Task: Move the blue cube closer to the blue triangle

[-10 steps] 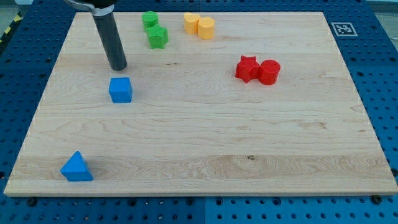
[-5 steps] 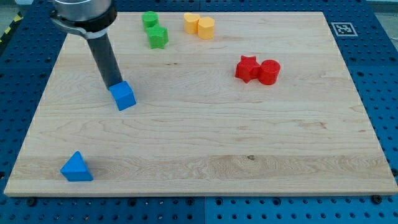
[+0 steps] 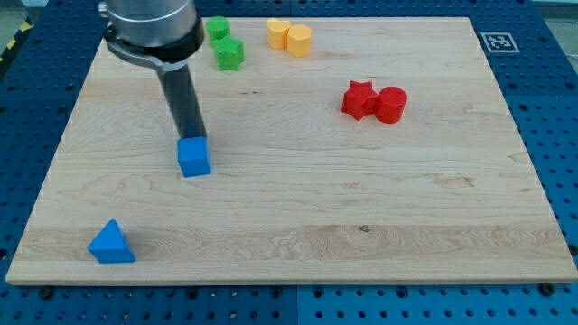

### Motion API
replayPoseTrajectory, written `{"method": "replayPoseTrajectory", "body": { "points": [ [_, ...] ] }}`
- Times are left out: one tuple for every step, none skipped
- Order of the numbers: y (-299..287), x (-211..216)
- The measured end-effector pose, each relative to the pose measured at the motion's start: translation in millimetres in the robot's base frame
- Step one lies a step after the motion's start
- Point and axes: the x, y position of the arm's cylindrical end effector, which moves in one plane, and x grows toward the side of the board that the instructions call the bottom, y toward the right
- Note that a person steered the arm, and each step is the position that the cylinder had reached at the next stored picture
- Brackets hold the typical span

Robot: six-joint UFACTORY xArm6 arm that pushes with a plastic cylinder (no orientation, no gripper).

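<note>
Bright, even overhead light, soft short shadows, sharp focus, no glare.

Tip: my tip (image 3: 191,138) touching blue cube's (image 3: 193,157) back side.
Blue triangle (image 3: 111,243): well below-left of cube.

lab, blue pegboard bench (image 3: 542,135), fiducial tag (image 3: 496,41)
</note>
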Motion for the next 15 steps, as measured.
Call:
{"method": "replayPoseTrajectory", "body": {
  "points": [
    [7.5, 0.2],
    [7.6, 6.0],
    [7.6, 20.0],
    [7.6, 34.4],
    [7.8, 47.9],
    [9.2, 65.1],
    [11.2, 70.8],
    [12.3, 79.8],
    [14.3, 95.8],
    [16.1, 112.0],
    [16.1, 124.6],
    [16.1, 125.4],
    [14.5, 125.4],
    [9.4, 125.4],
    [2.7, 125.4]
  ]
}}
